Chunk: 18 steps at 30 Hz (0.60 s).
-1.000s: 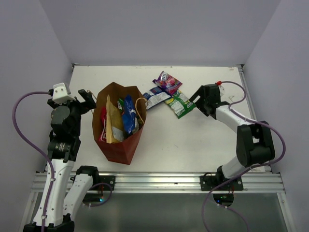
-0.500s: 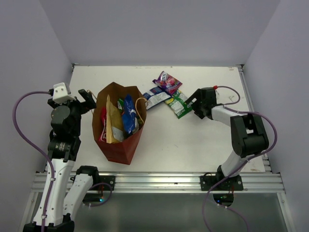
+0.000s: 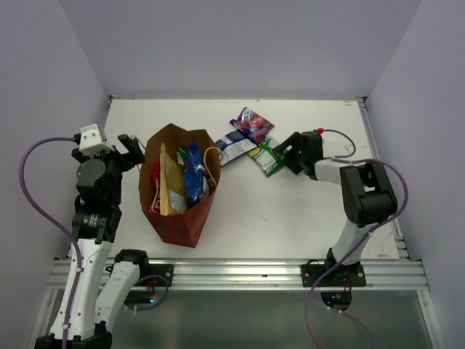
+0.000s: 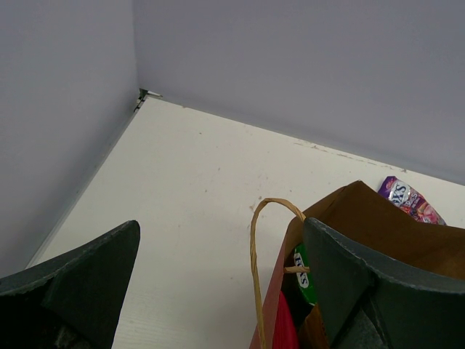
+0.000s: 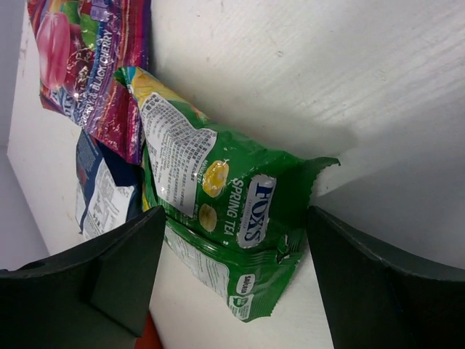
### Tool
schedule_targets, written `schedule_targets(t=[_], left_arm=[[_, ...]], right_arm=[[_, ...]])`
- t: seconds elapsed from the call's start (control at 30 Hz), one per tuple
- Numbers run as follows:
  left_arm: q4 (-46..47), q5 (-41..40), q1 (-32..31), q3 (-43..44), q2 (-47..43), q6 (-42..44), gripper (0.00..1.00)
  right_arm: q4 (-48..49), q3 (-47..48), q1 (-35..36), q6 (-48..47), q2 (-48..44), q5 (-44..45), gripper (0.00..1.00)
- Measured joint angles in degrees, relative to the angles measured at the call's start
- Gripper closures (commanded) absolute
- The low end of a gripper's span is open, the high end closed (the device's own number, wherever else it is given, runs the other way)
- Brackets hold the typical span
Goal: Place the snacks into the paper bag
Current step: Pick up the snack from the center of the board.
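Your right gripper (image 3: 282, 154) has slid left since a second ago. Its jaws stand spread with the green packet (image 5: 218, 196) between them, arm stretched low. Your left gripper (image 4: 218, 233) hangs spread, with the handle of the bag (image 3: 182, 218) between its jaws.

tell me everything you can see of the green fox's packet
The crinkly green foil packet reads FOX'S SPRING TEA, with yellow fruit pictures and a white print panel. It lies flat on the white table, its far end touching the purple-pink packet and dark blue packet, its near end between the open right gripper's fingers, ungripped.
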Motion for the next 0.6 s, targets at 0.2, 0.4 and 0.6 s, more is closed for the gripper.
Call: schedule_targets(t=[0.2, 0.4, 0.6], left_arm=[[0.0, 0.0, 0.0, 0.0, 0.0, 0.0, 0.03], [0.0, 0.0, 0.0, 0.0, 0.0, 0.0, 0.03], [0.0, 0.1, 0.0, 0.0, 0.0, 0.0, 0.03]], right_arm=[[3.6, -0.2, 0.0, 0.5, 1.9, -1.6, 0.37], [7.3, -2.1, 0.0, 1.0, 3.1, -2.8, 0.72], [9.8, -4.0, -0.2, 0.5, 1.6, -4.1, 0.92]])
